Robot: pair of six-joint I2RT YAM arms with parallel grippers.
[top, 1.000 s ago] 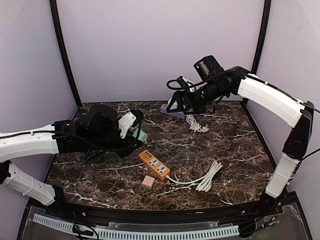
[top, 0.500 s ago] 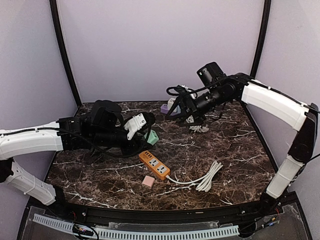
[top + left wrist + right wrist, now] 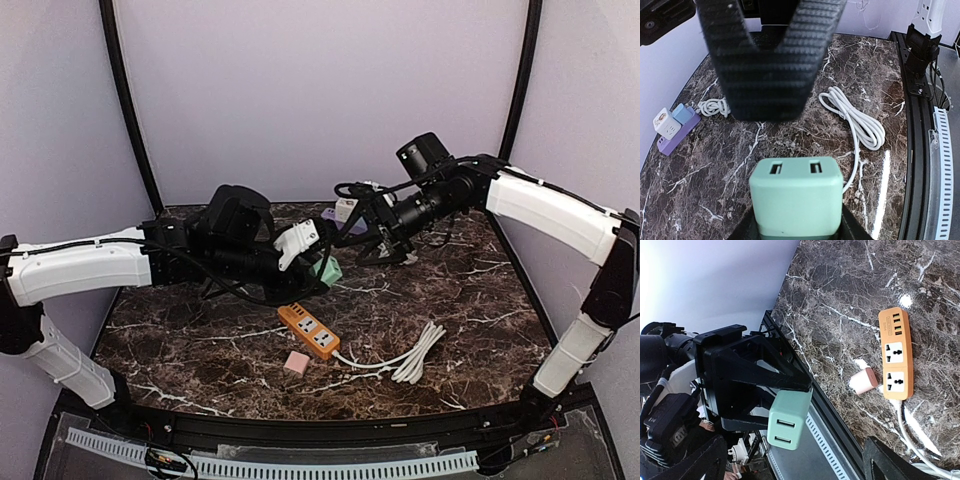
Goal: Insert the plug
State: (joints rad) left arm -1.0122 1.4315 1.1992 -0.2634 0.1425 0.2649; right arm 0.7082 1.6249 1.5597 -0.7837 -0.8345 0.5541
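As the left hand (image 3: 320, 262) holds it, the plug (image 3: 796, 197) is mint-green.

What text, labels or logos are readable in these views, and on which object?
No text can be read in any view.
Orange plastic power strip: a small printed label beside its USB ports, too small to read.
White cube adapter: a round mark on one face, too blurred to read.
Mint-green charger block: no print on the faces shown.
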